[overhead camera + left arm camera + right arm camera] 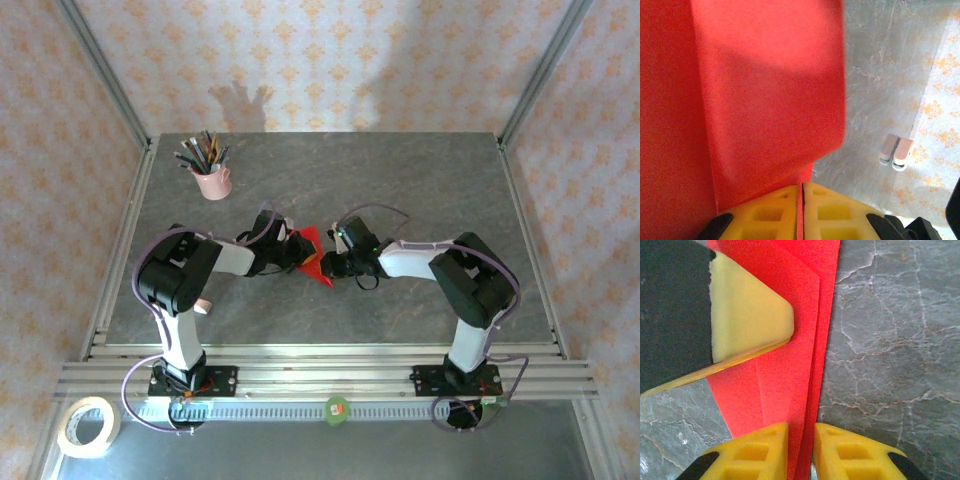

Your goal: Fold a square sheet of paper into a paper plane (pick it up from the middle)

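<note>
1. The left pincer [802, 192] is clamped on the paper plane [765, 100], which rises straight ahead of its jaws.
2. The right pincer [801, 440] has the layered fold between its jaws; whether it pinches it cannot be told.
3. The paper is thin, light and floppy, so it likely tears or creases easily. It is best held along the stiffer layered spine, close to each pincer.

Cropped paper, half-seen grips
The paper plane [765, 100] overruns the left wrist view's top, left and bottom edges, blurred, its tip out of frame. The right wrist view's bottom edge cuts the right gripper [801, 455]; whether it pinches the paper cannot be told. From above, the left gripper [296, 250] is small, but its jaws show at the paper.
</note>
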